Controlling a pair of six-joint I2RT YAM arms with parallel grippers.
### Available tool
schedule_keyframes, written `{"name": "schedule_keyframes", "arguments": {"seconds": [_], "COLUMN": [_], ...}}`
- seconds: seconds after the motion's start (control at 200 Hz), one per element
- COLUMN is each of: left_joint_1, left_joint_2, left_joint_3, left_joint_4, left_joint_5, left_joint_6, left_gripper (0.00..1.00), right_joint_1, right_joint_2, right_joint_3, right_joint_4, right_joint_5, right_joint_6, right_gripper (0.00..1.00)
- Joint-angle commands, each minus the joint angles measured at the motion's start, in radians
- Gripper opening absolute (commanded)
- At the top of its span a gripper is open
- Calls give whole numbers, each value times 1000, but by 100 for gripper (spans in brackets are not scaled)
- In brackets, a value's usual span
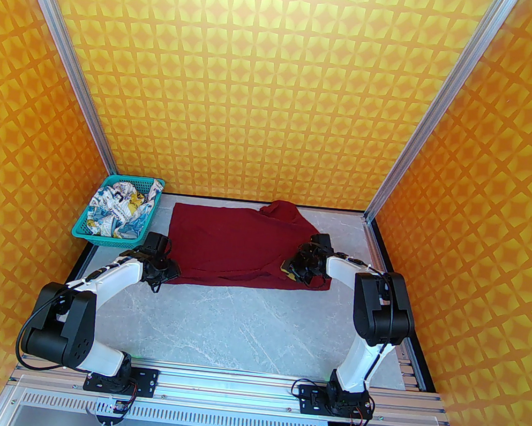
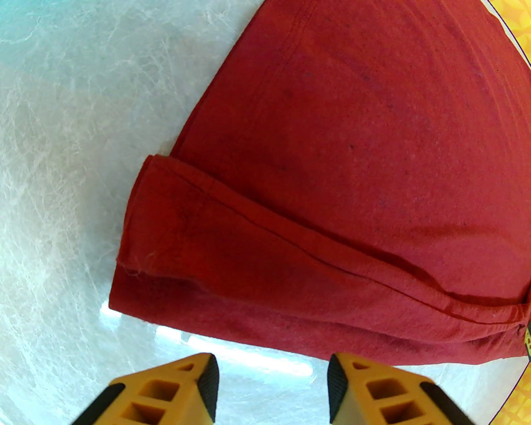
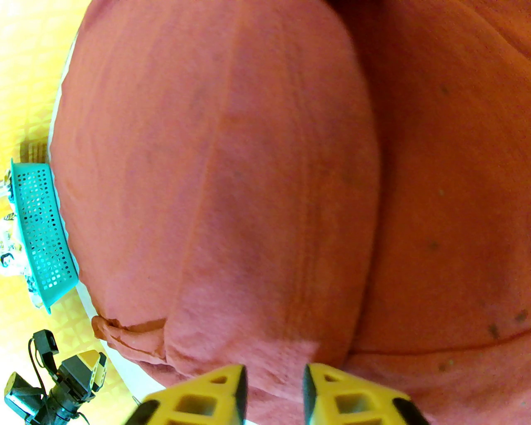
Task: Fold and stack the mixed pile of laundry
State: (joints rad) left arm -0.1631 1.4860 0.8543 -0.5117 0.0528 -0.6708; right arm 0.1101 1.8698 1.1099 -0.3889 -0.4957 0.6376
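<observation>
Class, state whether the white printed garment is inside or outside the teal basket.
Inside: the crumpled white printed garment fills the teal perforated plastic basket.

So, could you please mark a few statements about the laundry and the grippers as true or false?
1. The dark red T-shirt lies spread on the table. True.
2. The white printed garment lies on the red shirt. False: it is bunched in the teal basket.
3. The left gripper is clamped on the shirt's hem. False: its jaws stand apart just short of the hem, holding nothing.
4. The right gripper is at the shirt's near right part. True.
</observation>
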Motion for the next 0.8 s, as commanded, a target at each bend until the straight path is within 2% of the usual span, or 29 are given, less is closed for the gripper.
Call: {"name": "schedule_keyframes", "arguments": {"seconds": [0.0, 0.325, 0.45, 0.6, 0.795], "left_joint_1": [-4, -3, -3, -3, -4], "left_joint_2": [-14, -13, -16, -15, -22], "left_joint_3": [23, 24, 17, 16, 14], "left_joint_4": [0, -2, 2, 3, 0], "left_joint_5": [20, 20, 20, 19, 20], "left_joint_6": [22, 25, 23, 22, 26], "left_gripper": [47, 48, 48, 48, 48], "right_joint_1": [5, 35, 39, 39, 39], "right_joint_2": [-31, 5, 11, 14, 48], "right_joint_3": [-8, -23, -5, 30, 95], "right_joint_4": [-52, 5, 16, 2, 1], "right_joint_5": [37, 7, 4, 18, 41], "right_joint_6": [-25, 10, 21, 23, 30], "right_gripper": [38, 39, 35, 25, 3]}}
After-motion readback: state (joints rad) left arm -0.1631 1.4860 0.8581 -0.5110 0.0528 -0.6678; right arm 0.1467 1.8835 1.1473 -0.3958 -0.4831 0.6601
